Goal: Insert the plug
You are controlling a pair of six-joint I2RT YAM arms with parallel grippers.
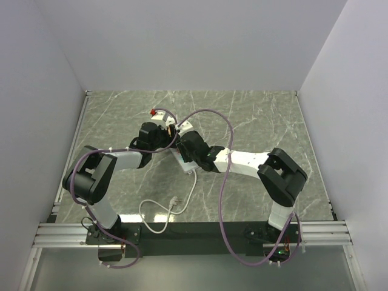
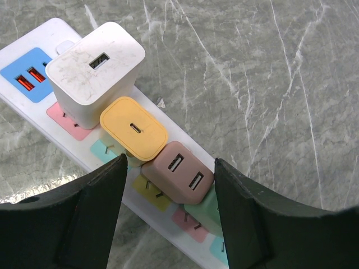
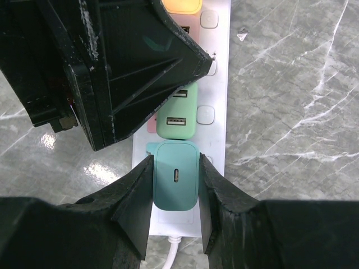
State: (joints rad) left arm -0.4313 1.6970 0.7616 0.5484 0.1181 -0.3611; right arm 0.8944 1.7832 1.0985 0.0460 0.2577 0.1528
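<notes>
Pinching the teal plug (image 3: pixel 175 188) by its flat sides, the right gripper (image 3: pixel 175 161) grips a light, rigid, probably slick block, while the left gripper (image 2: pixel 171 182) hangs open.

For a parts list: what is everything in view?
power strip: one, white, on the table
white charger: one, white, beside the strip's USB ports
yellow charger: one, yellow, next along
pink charger: one, pink, next along
green charger: one, pale green, next along
teal charger: one, teal, strip's cable end
cable: one, white, near arm bases
table: one, grey marble, underneath
left gripper: one, black, open above pink charger
right gripper: one, black, shut on teal charger
</notes>
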